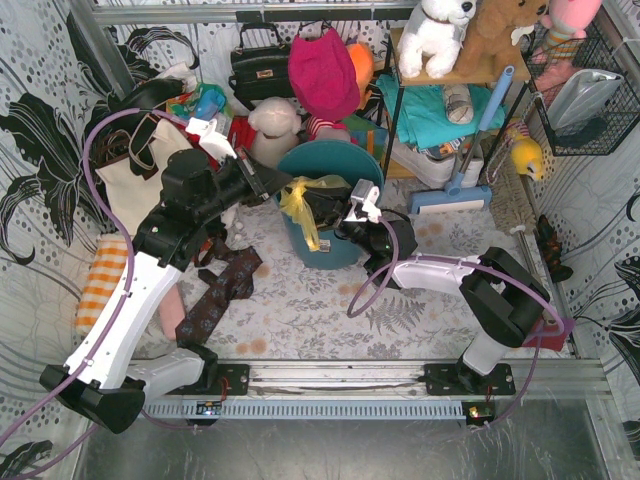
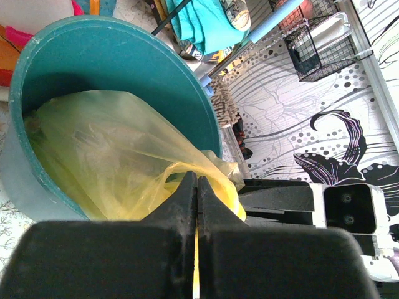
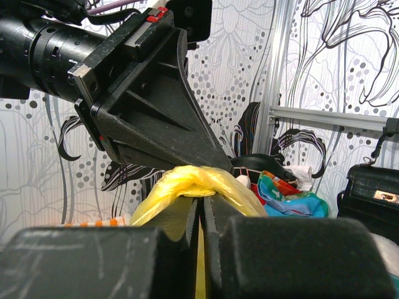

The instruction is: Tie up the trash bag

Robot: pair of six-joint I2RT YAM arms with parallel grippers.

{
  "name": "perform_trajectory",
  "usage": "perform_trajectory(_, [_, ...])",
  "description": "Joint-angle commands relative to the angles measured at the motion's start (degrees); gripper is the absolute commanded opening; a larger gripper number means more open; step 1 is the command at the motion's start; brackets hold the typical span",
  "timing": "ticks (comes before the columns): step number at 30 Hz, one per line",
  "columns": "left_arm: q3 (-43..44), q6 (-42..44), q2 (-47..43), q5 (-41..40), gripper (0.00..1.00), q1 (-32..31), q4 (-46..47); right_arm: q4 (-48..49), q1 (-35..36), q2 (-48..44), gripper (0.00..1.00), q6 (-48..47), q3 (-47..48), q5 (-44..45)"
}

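The yellow translucent trash bag (image 1: 302, 203) sits in a teal bucket (image 1: 330, 165) at the table's middle. In the left wrist view the bag (image 2: 106, 156) fills the bucket (image 2: 112, 56). My left gripper (image 1: 283, 188) (image 2: 197, 187) is shut on a gathered flap of the bag. My right gripper (image 1: 335, 212) (image 3: 207, 202) is shut on another yellow twisted flap (image 3: 199, 184), which loops over its fingertips. The two grippers meet tip to tip over the bucket's left rim. The left gripper's black body (image 3: 149, 106) fills the upper left of the right wrist view.
A cream tote bag (image 1: 135, 175) and an orange checked cloth (image 1: 100, 280) lie left. A dark patterned tie (image 1: 215, 295) lies near the left arm. A pink cap (image 1: 322, 70), black handbag (image 1: 262, 65), plush toys, shelf and blue scraper (image 1: 460, 170) stand behind and right.
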Motion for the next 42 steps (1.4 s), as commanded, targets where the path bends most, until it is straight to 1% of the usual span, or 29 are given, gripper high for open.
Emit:
perform_trajectory(1, [0.85, 0.90, -1.03, 0.82, 0.00, -0.07, 3.24, 6.29, -0.06, -2.06, 0.07, -0.53, -0.18, 0.09])
perform_trajectory(3, [0.34, 1.03, -1.90, 0.77, 0.00, 0.07, 4.67, 6.29, -0.05, -2.19, 0.14, -0.49, -0.28, 0.19])
perform_trajectory(4, [0.04, 0.91, -2.35, 0.59, 0.00, -0.03, 5.56, 6.29, -0.05, -2.25, 0.16, -0.46, -0.41, 0.28])
perform_trajectory(8, [-0.83, 0.68, -3.73, 0.31, 0.00, -0.05, 8.29, 6.29, -0.09, -2.62, 0.20, -0.29, -1.00, 0.54])
perform_trajectory(14, [-1.30, 0.85, -3.68, 0.24, 0.00, 0.02, 8.25, 6.21, -0.07, -4.18, 0.23, -0.04, -2.78, 1.30])
perform_trajectory(16, [-1.60, 0.85, -4.00, -0.02, 0.00, -0.06, 8.45, 6.21, -0.06, -5.04, 0.27, 0.51, -3.98, 2.06])
perform_trajectory(23, [-1.55, 1.42, -3.96, -0.69, 0.00, -0.04, 8.97, 6.00, -0.10, -8.97, 0.36, 2.77, -8.69, 5.08])
perform_trajectory(27, [-1.96, 1.56, -4.16, -0.64, 0.00, -0.02, 10.07, 3.99, -0.06, -11.94, 0.39, 6.36, -10.94, 7.18])
perform_trajectory(31, [-3.01, 1.52, -4.78, 0.07, 0.00, 0.02, 12.57, -4.88, -0.07, -16.70, 0.40, 10.13, -12.04, 7.68])
perform_trajectory(34, [-3.35, 1.34, -4.49, 1.66, 0.00, -0.05, 14.05, -12.50, -0.07, -20.73, 0.41, 10.27, -11.68, 6.87])
perform_trajectory(38, [-3.48, 1.38, -3.47, 4.19, 0.00, -0.02, 14.91, -23.79, -0.06, -23.03, 0.41, 7.13, -6.81, 4.78])
perform_trajectory(42, [-3.69, 1.13, -3.45, 5.67, 0.00, -0.06, 16.03, -30.54, -0.05, -21.17, 0.43, 4.23, -0.50, 3.62])
